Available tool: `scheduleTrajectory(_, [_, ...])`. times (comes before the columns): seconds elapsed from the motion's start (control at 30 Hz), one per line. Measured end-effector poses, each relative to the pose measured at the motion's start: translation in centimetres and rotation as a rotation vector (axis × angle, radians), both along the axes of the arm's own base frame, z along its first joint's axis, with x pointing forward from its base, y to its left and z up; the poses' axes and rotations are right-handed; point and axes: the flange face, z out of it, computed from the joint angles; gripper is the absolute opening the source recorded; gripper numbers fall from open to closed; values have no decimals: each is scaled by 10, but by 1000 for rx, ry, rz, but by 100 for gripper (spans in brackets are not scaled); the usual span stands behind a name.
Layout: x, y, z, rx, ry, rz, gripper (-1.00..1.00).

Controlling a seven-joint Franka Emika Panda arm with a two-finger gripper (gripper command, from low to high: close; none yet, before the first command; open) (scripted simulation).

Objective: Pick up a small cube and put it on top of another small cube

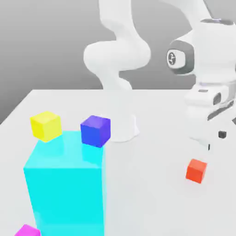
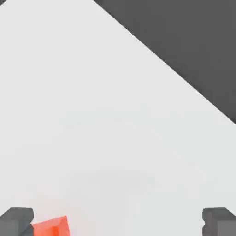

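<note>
The small red-orange cube [image 1: 197, 170] rests on the white table at the exterior view's right, alone on bare surface. My gripper [image 1: 215, 140] hangs above and slightly behind it, clear of the table, and is open with nothing between its fingers. In the hand view the two dark fingertips [image 2: 16, 222] stand far apart, and the red-orange cube [image 2: 51, 227] peeks in close beside one of them, just inside the gripper [image 2: 117, 223] gap. A blue cube [image 1: 95, 130] and a yellow cube [image 1: 46, 125] sit at the exterior view's left.
A big cyan block [image 1: 64, 184] fills the front left, with the blue and yellow cubes by its far edge. A magenta cube [image 1: 27, 231] pokes in at the bottom left. The arm's white base [image 1: 123, 126] stands mid-table. The table edge [image 2: 170, 69] runs near the gripper.
</note>
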Motion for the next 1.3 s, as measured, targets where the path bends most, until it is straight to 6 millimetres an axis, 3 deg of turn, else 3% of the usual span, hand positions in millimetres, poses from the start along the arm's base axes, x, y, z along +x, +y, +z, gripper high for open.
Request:
scheduleTrajectory(0.07, [-28,3,-36,-45,42,74,0])
scheduleTrajectory(0.27, [-37,2,-99,-63,61,95,0])
scheduleTrajectory(0.3, [-37,1,-108,-62,62,95,-100])
scheduleTrajectory(0.53, [-38,1,-111,-63,62,96,-100])
scheduleTrajectory(0.73, [-37,1,-61,-64,61,96,-100])
scheduleTrajectory(0.77, [-32,-2,-51,-64,61,85,-100])
scheduleTrajectory(0.87, [6,-27,-18,-60,64,-6,-100])
scheduleTrajectory(1.0, [53,-69,33,-55,68,-116,-100])
scheduleTrajectory(1.1, [81,-112,74,-51,71,-208,-100])
scheduleTrajectory(1.2, [99,-163,117,-46,74,-305,-100])
scheduleTrajectory(1.3, [105,-219,160,-42,76,-406,-100])
